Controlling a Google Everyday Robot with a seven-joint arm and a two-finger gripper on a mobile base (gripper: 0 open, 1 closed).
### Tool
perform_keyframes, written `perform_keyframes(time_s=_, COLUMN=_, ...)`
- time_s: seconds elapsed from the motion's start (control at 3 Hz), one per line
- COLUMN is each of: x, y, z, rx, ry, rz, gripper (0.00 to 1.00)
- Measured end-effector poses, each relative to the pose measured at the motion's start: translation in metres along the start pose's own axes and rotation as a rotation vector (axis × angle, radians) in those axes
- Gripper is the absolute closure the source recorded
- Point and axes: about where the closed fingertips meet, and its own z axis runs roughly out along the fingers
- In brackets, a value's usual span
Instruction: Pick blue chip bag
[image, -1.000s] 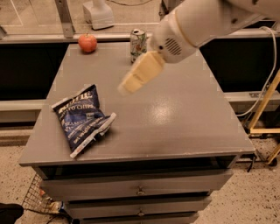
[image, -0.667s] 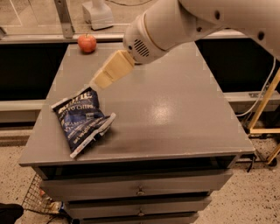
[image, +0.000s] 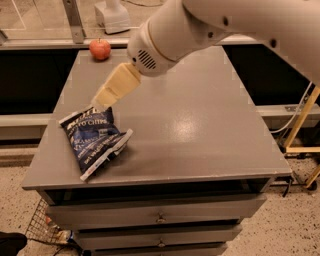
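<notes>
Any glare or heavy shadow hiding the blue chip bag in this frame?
Camera view: a soft sheen lies mid-table, away from the blue chip bag; the bag shows no strong glare; the tool hangs at its far edge.

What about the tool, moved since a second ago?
Yes. The tool moved left, closing on the stationary blue chip bag, now at its top edge.

Overhead glare streaks the table (image: 220, 150) beside the gripper (image: 101, 102) above the bag (image: 95, 139).
</notes>
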Motion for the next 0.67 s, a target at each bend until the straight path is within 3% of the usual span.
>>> perform_keyframes(time_s=0.67, x=0.016, y=0.04, z=0.049, rx=-0.018, ry=0.154, rz=0.034, gripper=0.0)
